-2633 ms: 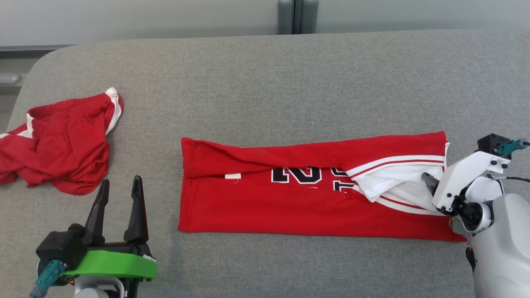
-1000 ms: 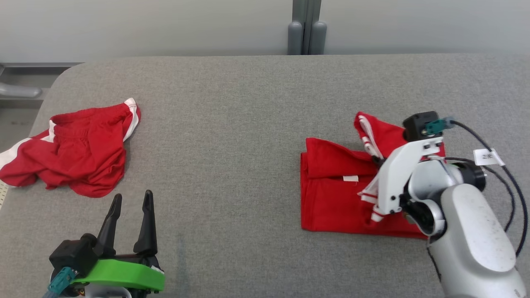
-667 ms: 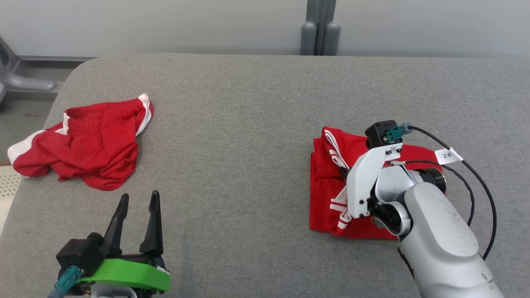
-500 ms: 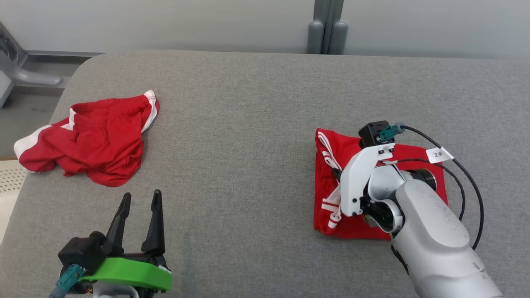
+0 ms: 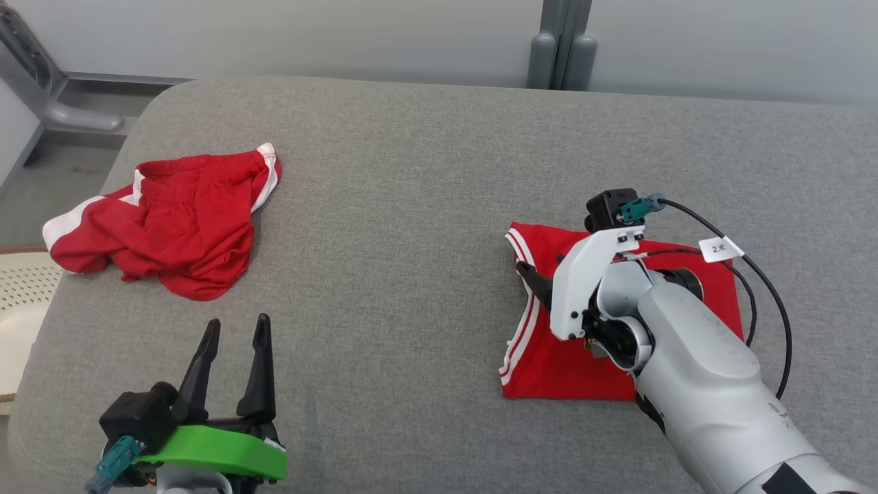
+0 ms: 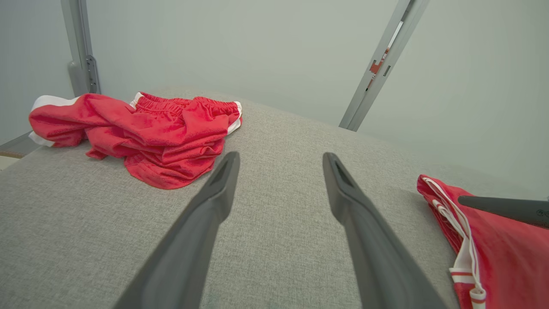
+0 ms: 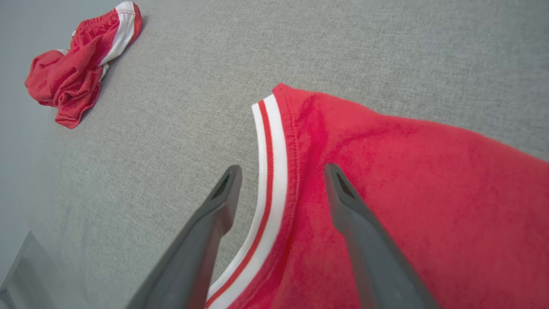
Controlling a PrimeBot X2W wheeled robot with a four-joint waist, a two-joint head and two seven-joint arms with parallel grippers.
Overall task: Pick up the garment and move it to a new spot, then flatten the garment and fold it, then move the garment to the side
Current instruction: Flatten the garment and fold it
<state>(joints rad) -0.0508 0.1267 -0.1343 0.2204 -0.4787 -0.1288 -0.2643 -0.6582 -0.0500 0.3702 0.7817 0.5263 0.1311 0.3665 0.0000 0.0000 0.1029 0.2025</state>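
While right claw stands spread, folded garment lies flat.

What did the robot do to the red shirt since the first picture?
The right gripper carried the red jersey's striped end over to its left edge, folding the long strip into a compact square, then opened and let go. The left gripper stayed open and idle, and the crumpled red shorts stayed put.
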